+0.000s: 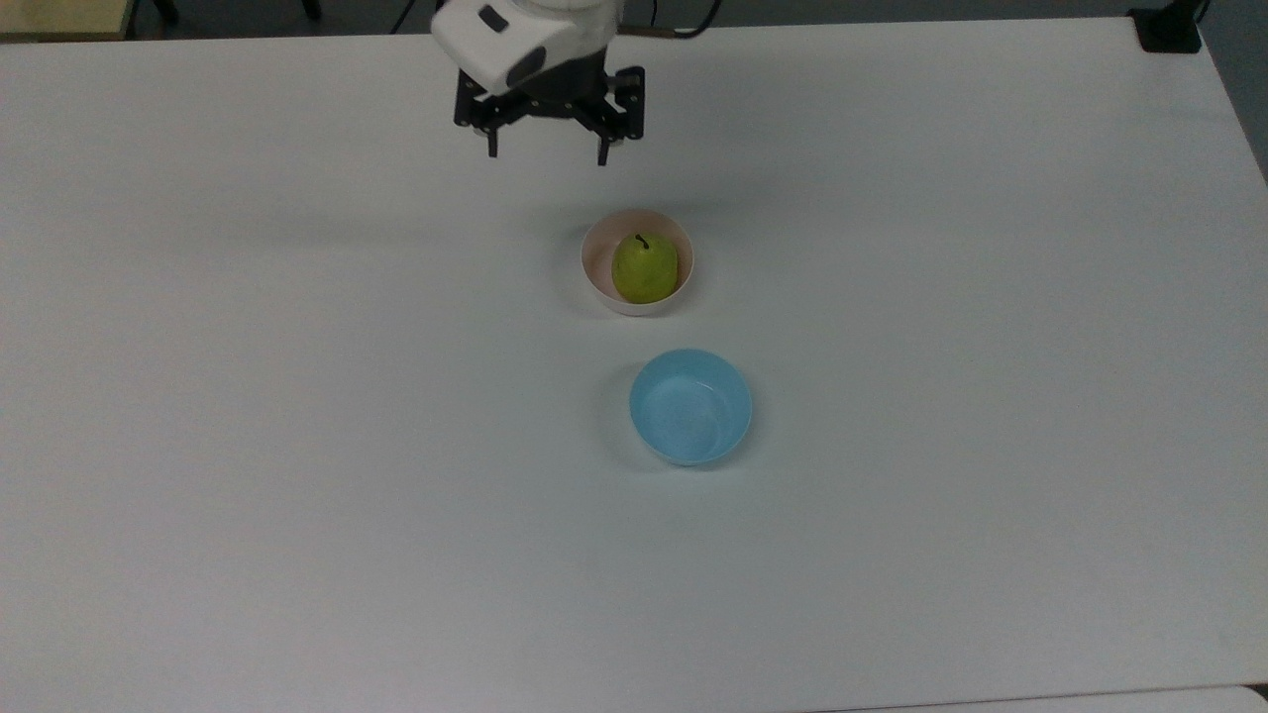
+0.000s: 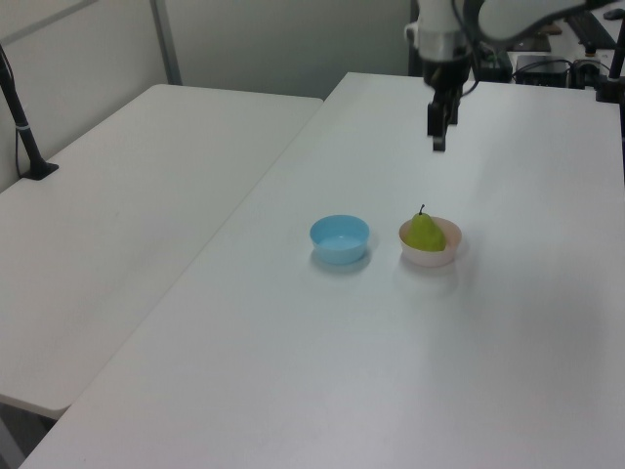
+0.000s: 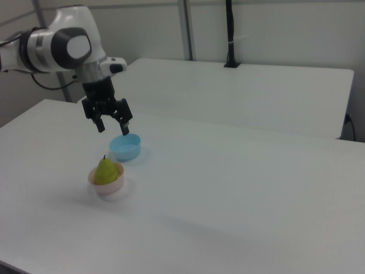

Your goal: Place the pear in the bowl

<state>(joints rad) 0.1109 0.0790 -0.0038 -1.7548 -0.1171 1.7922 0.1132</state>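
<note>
White table (image 1: pixel 297 446): pear (image 1: pixel 645 269) in bowl (image 1: pixel 597 259), pincer (image 1: pixel 547 153) above, apart.

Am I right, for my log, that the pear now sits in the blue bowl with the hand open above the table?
Not quite: in the top view the pear sits in the pink bowl, not the blue bowl. The hand is open above the table.

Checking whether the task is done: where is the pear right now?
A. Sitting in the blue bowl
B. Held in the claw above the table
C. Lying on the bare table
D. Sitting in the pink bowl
D: the pear sits stem-up inside the pink bowl, while the claw hangs open and empty, apart from it.
</note>
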